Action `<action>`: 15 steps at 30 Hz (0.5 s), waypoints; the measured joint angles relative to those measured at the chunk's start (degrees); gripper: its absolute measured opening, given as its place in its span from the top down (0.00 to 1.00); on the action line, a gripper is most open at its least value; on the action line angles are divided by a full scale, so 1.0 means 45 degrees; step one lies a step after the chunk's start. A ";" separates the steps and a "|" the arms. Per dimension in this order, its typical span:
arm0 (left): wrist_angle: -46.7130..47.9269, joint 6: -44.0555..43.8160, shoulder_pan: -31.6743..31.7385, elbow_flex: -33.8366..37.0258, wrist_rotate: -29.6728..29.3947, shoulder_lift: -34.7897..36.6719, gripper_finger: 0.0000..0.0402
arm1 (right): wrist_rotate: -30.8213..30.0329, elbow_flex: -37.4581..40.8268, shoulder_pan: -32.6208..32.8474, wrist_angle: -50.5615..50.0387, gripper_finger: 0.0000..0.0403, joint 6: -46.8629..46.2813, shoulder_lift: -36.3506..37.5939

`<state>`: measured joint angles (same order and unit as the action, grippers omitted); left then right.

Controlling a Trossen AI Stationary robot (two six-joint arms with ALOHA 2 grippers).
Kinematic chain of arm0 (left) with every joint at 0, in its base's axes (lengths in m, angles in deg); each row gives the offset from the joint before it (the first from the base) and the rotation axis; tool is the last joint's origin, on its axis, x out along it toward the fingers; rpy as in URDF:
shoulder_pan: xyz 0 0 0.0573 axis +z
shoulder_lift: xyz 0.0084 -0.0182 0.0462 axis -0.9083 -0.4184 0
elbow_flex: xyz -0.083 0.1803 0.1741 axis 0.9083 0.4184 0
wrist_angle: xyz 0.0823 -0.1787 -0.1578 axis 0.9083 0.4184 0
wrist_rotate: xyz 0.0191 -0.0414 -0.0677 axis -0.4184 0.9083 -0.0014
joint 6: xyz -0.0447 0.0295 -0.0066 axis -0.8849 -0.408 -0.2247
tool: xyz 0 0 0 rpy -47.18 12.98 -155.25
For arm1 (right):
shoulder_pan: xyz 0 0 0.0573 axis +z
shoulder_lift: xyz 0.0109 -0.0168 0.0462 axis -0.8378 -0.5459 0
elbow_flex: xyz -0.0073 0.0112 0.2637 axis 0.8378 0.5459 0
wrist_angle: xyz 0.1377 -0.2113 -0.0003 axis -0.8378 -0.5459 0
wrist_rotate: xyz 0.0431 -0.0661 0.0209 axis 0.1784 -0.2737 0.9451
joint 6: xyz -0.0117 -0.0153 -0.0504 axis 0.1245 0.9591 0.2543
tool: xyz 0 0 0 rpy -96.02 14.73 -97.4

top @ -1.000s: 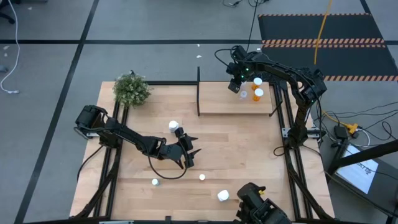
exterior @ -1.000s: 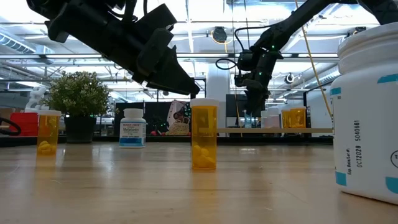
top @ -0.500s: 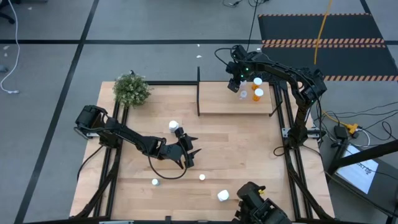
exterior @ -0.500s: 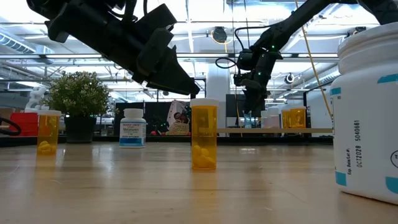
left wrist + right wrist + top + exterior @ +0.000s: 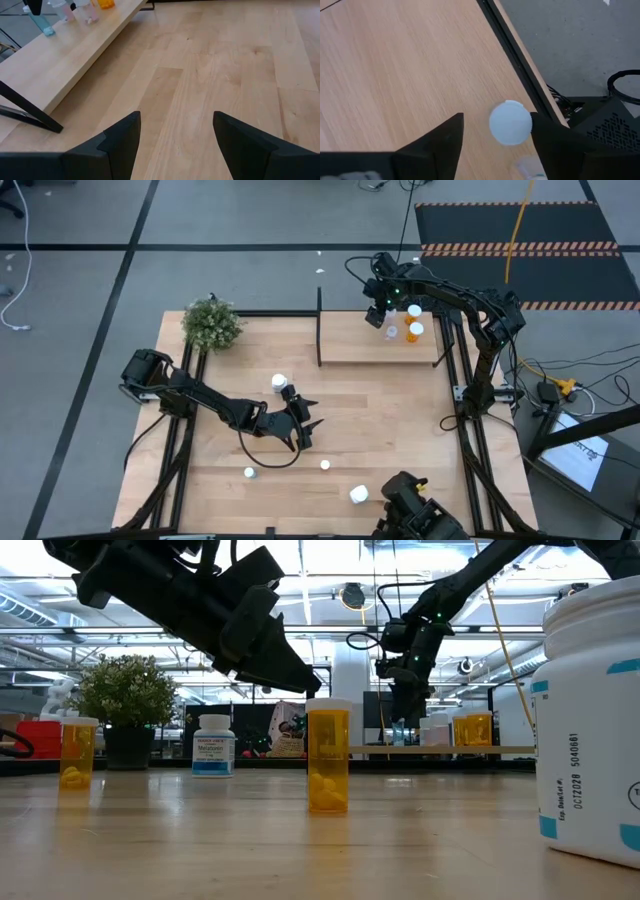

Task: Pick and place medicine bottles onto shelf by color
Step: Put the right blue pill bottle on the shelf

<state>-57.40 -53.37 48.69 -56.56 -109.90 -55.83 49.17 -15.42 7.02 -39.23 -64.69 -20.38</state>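
Note:
The shelf (image 5: pixel 350 345) stands at the table's far right. On it are a white-capped bottle (image 5: pixel 415 311), an orange one (image 5: pixel 416 330) and a small pale one (image 5: pixel 392 332). My right gripper (image 5: pixel 378 318) hangs open over the shelf's far edge. Its fingers stand on either side of a small bottle's white cap (image 5: pixel 510 122), which stands on the shelf. My left gripper (image 5: pixel 308 425) waits open above the table's middle, nothing between its fingers (image 5: pixel 175 117). On the table stand a white bottle (image 5: pixel 279 382), two orange bottles (image 5: pixel 328 760) (image 5: pixel 78 752) and a large white bottle (image 5: pixel 359 494).
A green plant (image 5: pixel 212 323) sits at the table's far left corner. A thin black post (image 5: pixel 319 308) rises at the shelf's left far corner. Bare tabletop lies between the shelf and my left gripper (image 5: pixel 210 60). The table's dark frame (image 5: pixel 510 45) runs just past the shelf.
My right gripper has opened over the shelf without shifting, and the small bottle stays standing below it. My left arm has kept still.

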 joint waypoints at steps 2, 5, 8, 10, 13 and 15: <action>0.0000 -0.0005 0.0000 0.0000 0.0005 0.0000 0.38 | -0.0126 0.0000 0.0000 0.0069 0.44 0.0000 0.0000; 0.0005 -0.0020 0.0000 0.0000 0.0065 0.0000 0.38 | -0.0608 0.0000 0.0001 0.0188 0.43 0.0013 0.0005; 0.0005 -0.0034 0.0000 0.0000 0.0254 0.0000 0.38 | -0.0678 0.0000 0.0005 0.0368 0.43 0.0019 0.0005; 0.0009 -0.0034 -0.0005 0.0000 0.0292 0.0000 0.38 | -0.0674 0.0000 0.0002 0.0425 0.43 0.0023 0.0005; 0.0010 -0.0034 -0.0005 0.0000 0.0296 0.0000 0.38 | -0.0674 0.0000 0.0000 0.0426 0.43 0.0044 0.0005; 0.0009 -0.0034 -0.0005 0.0000 0.0293 0.0000 0.38 | -0.0688 0.0000 0.0000 0.0421 0.43 0.0049 0.0005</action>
<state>-57.36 -53.52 48.67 -56.56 -108.58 -55.83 46.08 -15.42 7.02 -37.34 -64.47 -20.36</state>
